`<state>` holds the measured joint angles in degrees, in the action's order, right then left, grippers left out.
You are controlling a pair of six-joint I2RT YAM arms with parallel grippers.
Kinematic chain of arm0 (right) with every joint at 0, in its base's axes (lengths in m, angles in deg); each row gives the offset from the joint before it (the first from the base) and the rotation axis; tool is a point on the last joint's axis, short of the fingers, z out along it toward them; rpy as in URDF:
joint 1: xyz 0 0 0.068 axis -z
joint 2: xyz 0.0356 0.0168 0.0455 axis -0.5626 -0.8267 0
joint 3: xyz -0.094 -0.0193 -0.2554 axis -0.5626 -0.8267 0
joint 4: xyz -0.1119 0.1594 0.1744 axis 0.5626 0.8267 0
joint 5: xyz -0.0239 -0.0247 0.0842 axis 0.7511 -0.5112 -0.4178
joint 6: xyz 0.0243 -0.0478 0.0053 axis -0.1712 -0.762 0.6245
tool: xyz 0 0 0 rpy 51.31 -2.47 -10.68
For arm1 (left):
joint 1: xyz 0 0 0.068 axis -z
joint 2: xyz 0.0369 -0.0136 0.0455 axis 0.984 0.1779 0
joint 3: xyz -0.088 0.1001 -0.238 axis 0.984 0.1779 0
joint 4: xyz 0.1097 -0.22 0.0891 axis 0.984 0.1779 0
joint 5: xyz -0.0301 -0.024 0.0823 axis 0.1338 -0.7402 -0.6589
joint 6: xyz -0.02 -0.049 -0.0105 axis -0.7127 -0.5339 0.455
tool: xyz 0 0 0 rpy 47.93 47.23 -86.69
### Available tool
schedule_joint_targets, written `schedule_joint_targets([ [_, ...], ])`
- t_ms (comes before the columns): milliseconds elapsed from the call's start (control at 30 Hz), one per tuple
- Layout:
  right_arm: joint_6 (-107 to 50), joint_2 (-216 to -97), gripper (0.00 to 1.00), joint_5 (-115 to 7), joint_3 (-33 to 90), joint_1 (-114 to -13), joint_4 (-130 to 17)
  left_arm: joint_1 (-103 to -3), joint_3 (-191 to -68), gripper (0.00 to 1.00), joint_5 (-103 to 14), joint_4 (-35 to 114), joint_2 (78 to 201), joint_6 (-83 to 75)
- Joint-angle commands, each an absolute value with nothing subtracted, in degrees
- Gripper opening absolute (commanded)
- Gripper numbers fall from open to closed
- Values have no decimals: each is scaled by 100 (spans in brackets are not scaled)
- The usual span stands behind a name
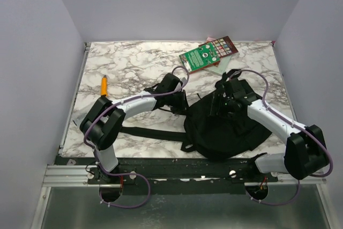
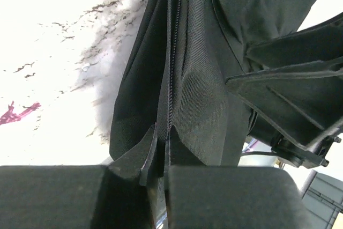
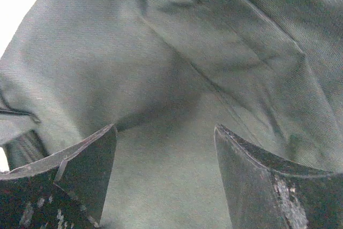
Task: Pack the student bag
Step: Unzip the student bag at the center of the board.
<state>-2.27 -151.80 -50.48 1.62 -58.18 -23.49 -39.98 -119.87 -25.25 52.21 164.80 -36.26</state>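
Observation:
The student bag [image 1: 225, 127], a big black fabric backpack, lies at the near right of the marble table. My left gripper [image 1: 181, 102] is at the bag's left edge. In the left wrist view my left gripper [image 2: 161, 139] is shut on the bag's zipper seam [image 2: 172, 68], with the tape pinched between the jaws. My right gripper [image 1: 222, 103] sits on top of the bag near its far edge. In the right wrist view my right gripper [image 3: 165, 132] is open, and the bag's fabric [image 3: 187, 52] fills the frame beyond its fingers, with nothing gripped.
A green-covered book [image 1: 202, 57] lies at the far edge of the table with a dark red calculator-like item [image 1: 224, 46] beside it. An orange pen [image 1: 104, 85] lies at the left. A long black strap [image 1: 150, 132] trails left from the bag.

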Motion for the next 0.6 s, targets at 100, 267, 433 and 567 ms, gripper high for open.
schedule_joint_targets([
  [100, 334, -14726, 76, -4488, -237, -5841, -1852, -4381, -12102, 0, -2295, 4682, 16132, -3529],
  [267, 453, -14251, 84, -4781, -531, -5825, -2500, -4427, -11518, 0, -1836, 3208, 15679, -3614],
  [433, 1686, -13788, 91, -5493, -843, -5735, -4046, -4107, -10873, 0, -2472, 2546, 15185, -3179],
  [567, 2601, -14029, 91, -5639, -961, -5667, -4925, -3487, -10466, 0, -3439, 2229, 14775, -2405],
])
